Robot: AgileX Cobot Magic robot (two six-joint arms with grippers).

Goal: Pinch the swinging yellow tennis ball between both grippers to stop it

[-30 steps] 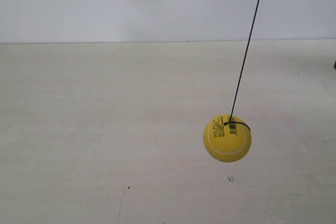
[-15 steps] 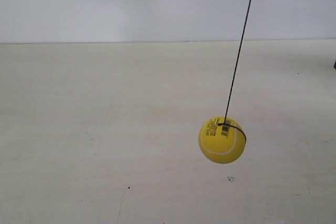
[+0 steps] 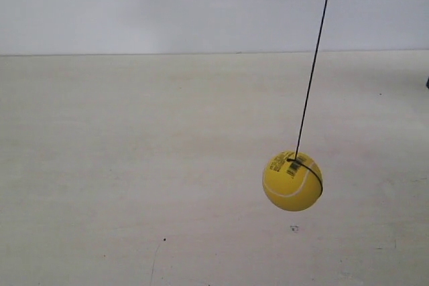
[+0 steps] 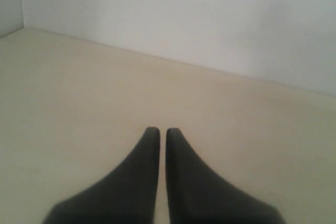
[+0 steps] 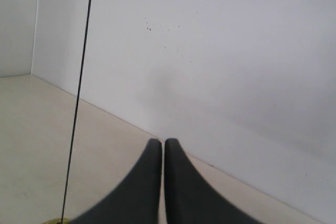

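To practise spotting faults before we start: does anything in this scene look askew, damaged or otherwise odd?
Only the black string: it slants instead of hanging plumb, so the yellow tennis ball sits off to one side, apparently mid-swing. Nothing looks damaged or spilled.

Seemingly smooth yellow ball [image 3: 292, 182], matt tabletop [image 3: 134, 165]

You see your left gripper [image 4: 158, 132], its two black fingers [image 4: 131, 182] drawn together with only a thin slit between them, hovering over the beige table [image 4: 73, 87], with the white wall [image 4: 210, 19] ahead at its twelve o'clock.
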